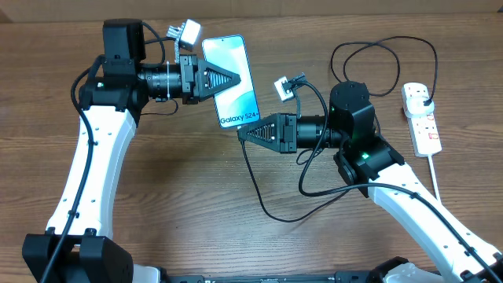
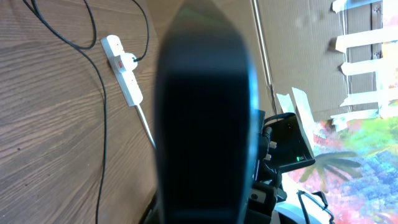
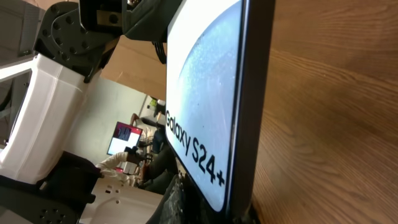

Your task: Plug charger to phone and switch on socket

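The phone [image 1: 242,102] is held off the table, its light blue screen lit and "Galaxy S24+" at its lower end. My left gripper [image 1: 234,80] is shut on its middle; in the left wrist view its dark back [image 2: 205,112] fills the centre. My right gripper [image 1: 242,132] is at the phone's lower end, shut on the charger's tip. The tip itself is hidden. The right wrist view shows the screen [image 3: 199,93] just above the fingers [image 3: 211,208]. The black charger cable [image 1: 255,189] loops over the table to a white plug [image 1: 423,98] in the white socket [image 1: 420,118].
The socket [image 2: 123,76] lies at the table's right side, its thick white cord [image 1: 435,177] running toward the front. Cable loops lie behind and in front of my right arm [image 1: 354,118]. My left arm [image 3: 43,93] stands left of the phone.
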